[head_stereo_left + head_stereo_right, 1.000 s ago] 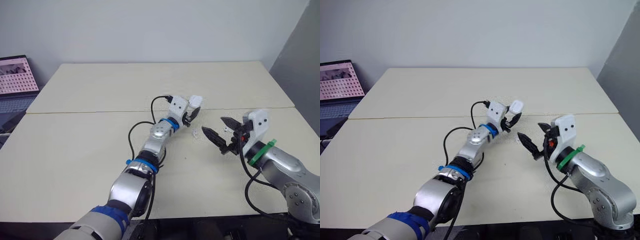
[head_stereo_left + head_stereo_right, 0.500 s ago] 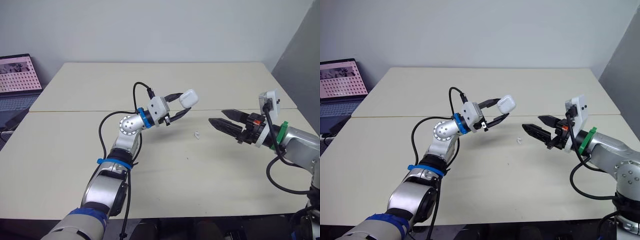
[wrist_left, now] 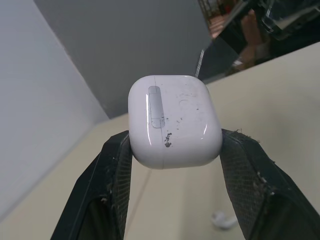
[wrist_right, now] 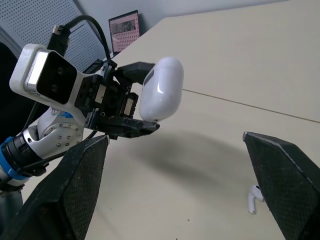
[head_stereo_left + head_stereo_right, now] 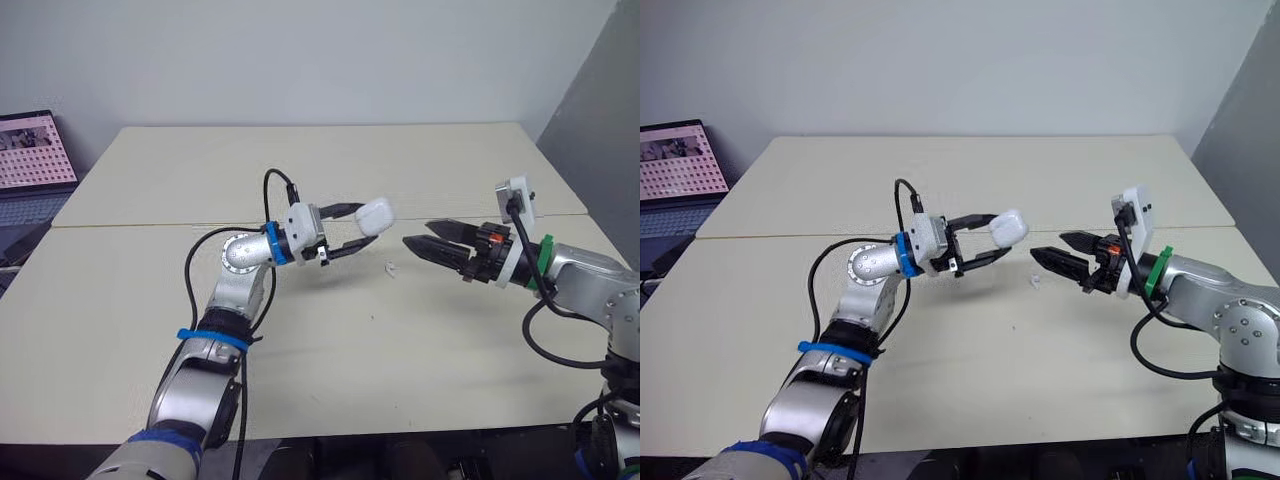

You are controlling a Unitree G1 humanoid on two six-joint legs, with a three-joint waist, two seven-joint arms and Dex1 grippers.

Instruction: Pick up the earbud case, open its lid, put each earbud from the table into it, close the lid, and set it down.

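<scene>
The left gripper (image 5: 368,224) clamps the earbud case (image 3: 175,120) in the air above the table (image 5: 300,160). Its pads cover two sides of the case, and the lid looks shut. The right gripper (image 5: 417,234), fingers spread, points at the case from near it. One earbud (image 5: 391,268) lies on the table below the case, its white stem in view.

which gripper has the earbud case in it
The left gripper: its fingers pinch the white earbud case, while the right gripper is open and empty.

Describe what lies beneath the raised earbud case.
Beneath the earbud case lies bare table, with one earbud close by. The left claw grips the case, which is shut, hiding its inside.
</scene>
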